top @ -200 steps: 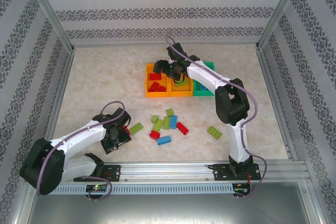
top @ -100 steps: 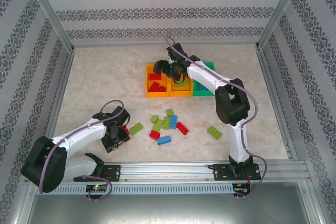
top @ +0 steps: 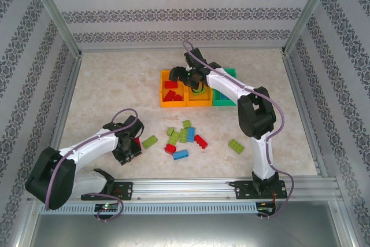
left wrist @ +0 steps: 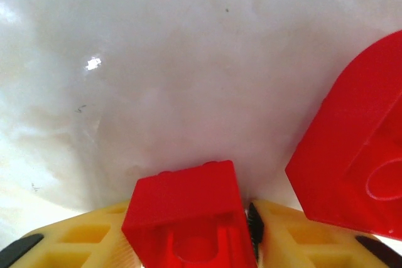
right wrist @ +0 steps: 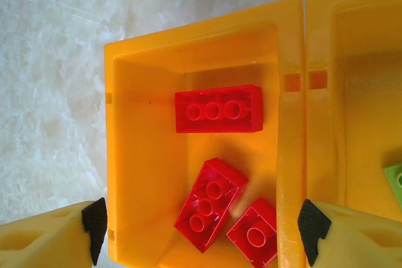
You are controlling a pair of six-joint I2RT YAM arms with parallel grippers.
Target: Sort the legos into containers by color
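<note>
At the lower left of the top view, my left gripper is low on the table. From its wrist camera I see the yellow fingers pinching a small red brick — a second red brick lies just beside it, at the right edge. My right gripper is spread wide above the left orange bin, where three red bricks lie. Loose bricks — red, blue, green — lie at the middle of the table.
</note>
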